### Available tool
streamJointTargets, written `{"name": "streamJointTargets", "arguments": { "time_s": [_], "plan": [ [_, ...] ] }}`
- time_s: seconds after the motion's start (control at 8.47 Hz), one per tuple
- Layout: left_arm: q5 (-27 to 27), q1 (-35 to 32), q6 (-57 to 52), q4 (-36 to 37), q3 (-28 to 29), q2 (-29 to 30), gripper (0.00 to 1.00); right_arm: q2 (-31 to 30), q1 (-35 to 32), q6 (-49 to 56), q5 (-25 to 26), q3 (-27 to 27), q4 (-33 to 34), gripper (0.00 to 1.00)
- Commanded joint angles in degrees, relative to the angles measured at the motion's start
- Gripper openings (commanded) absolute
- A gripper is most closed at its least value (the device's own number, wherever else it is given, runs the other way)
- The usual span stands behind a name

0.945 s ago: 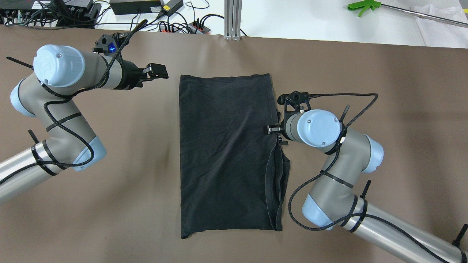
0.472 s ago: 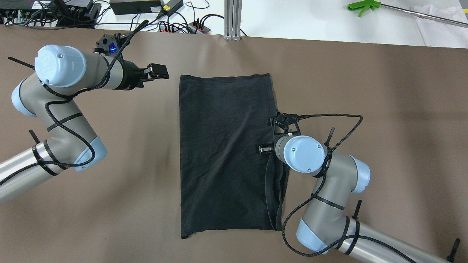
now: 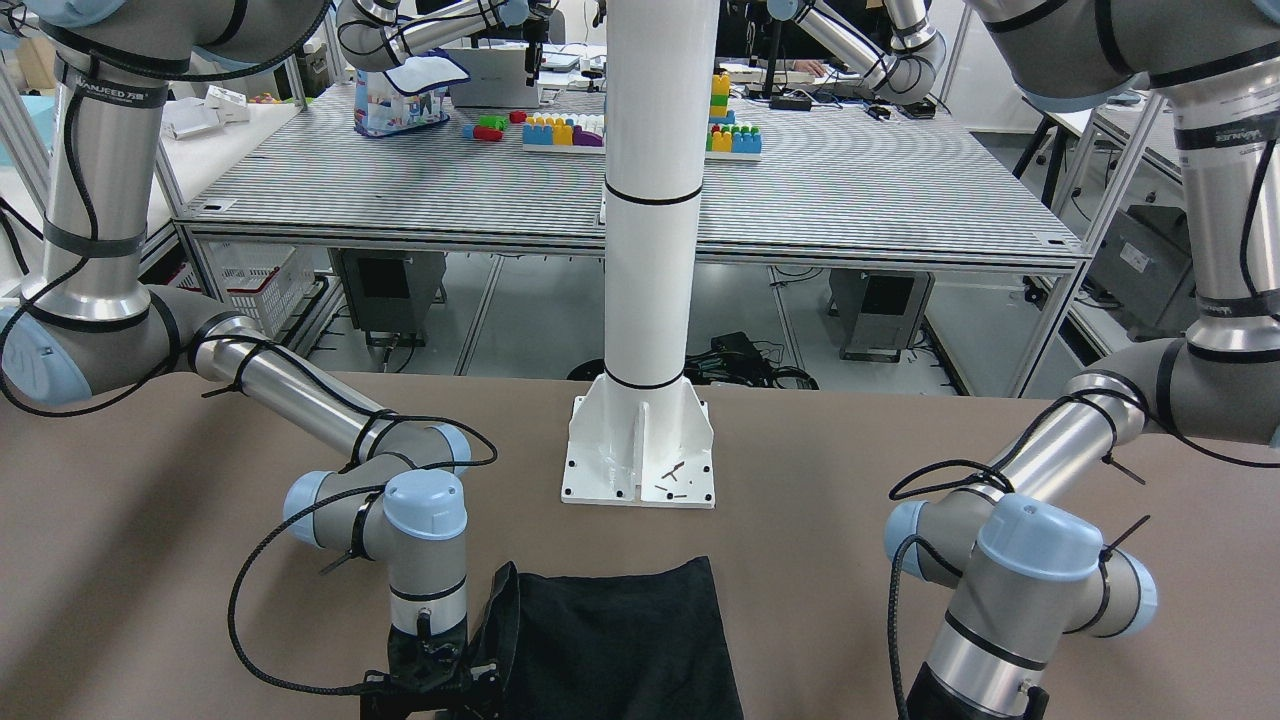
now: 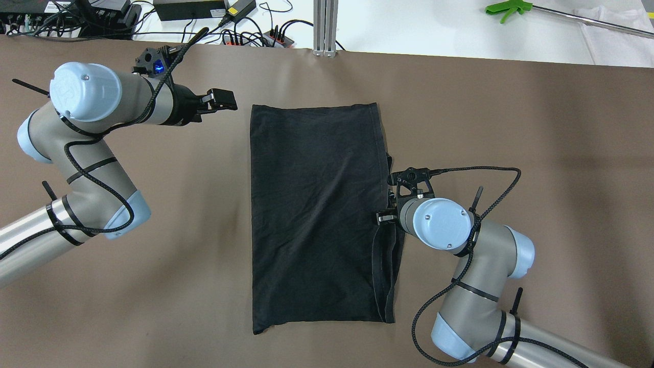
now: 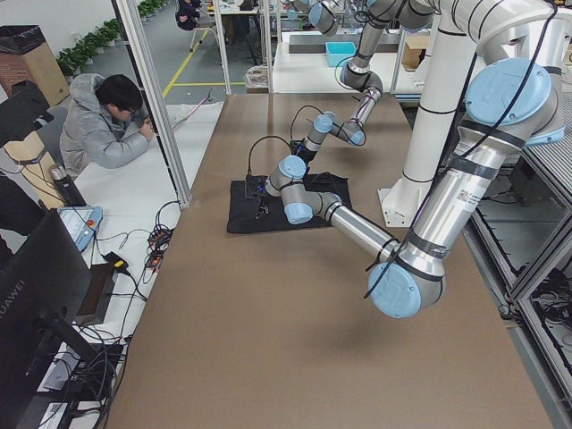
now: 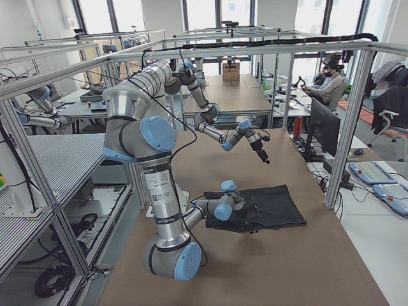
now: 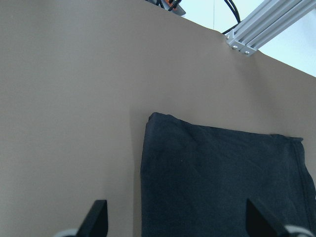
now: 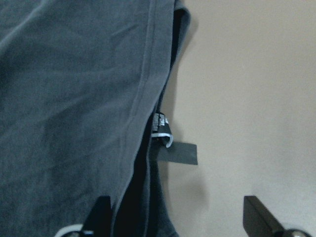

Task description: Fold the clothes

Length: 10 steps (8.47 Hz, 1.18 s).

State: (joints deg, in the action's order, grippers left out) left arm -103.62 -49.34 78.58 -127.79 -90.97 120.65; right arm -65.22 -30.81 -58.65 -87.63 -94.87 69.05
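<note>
The clothes are one black garment point(image 4: 317, 214) lying flat as a tall rectangle in mid-table, with loose layers bunched along its right edge point(image 4: 388, 266). My right gripper point(image 8: 177, 217) is open and points down over that right edge. One fingertip point(image 8: 101, 212) is above the cloth and the other point(image 8: 256, 212) is above bare table. A small label point(image 8: 165, 133) shows at the hem between them. My left gripper point(image 4: 219, 99) is open and hovers off the garment's far left corner point(image 7: 158, 121), apart from it.
The robot's white post base point(image 3: 640, 450) stands behind the garment. Cables and power strips point(image 4: 255, 38) and an aluminium post point(image 4: 325, 25) line the far edge. A green tool point(image 4: 506, 9) lies beyond. A person point(image 5: 107, 125) sits past the table's end.
My right arm has travelled along the garment's right edge towards the robot, first reaching in over the cloth, then shifting back out to the hem. The left arm has barely moved.
</note>
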Motion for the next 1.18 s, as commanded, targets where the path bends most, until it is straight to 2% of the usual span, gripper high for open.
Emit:
{"name": "streamJointTargets", "arguments": {
  "time_s": [0.0, 0.24, 0.59, 0.71, 0.83, 0.94, 1.06],
  "plan": [
    [0.1, -0.1, 0.0, -0.1, 0.0, -0.1, 1.00, -4.0, -0.6, 3.4, -0.8, -3.7, -0.1, 0.94],
    [0.1, -0.1, 0.1, -0.1, -0.1, -0.2, 1.00, -5.2, -0.5, 3.3, -0.8, -7.0, -0.8, 0.94],
    [0.1, -0.1, 0.1, -0.1, -0.1, -0.2, 1.00, -4.0, -0.5, -0.4, -3.7, -13.1, -0.9, 0.94],
    [0.1, -0.1, 0.1, -0.1, -0.1, -0.2, 1.00, -2.1, -0.2, -4.8, -3.8, -13.4, -1.2, 0.94],
    [0.0, -0.1, 0.2, -0.1, -0.2, -0.2, 1.00, -1.5, 0.9, -8.0, -3.6, -12.9, -4.7, 0.94],
    [0.0, -0.1, 0.2, -0.1, -0.3, -0.3, 1.00, -1.8, 3.9, -9.7, -2.8, -11.7, -9.4, 0.94],
    [-0.1, -0.2, 0.2, -0.1, -0.6, -0.4, 1.00, -0.6, 5.4, -10.4, -2.5, -8.6, -11.5, 0.94]
  ]
}}
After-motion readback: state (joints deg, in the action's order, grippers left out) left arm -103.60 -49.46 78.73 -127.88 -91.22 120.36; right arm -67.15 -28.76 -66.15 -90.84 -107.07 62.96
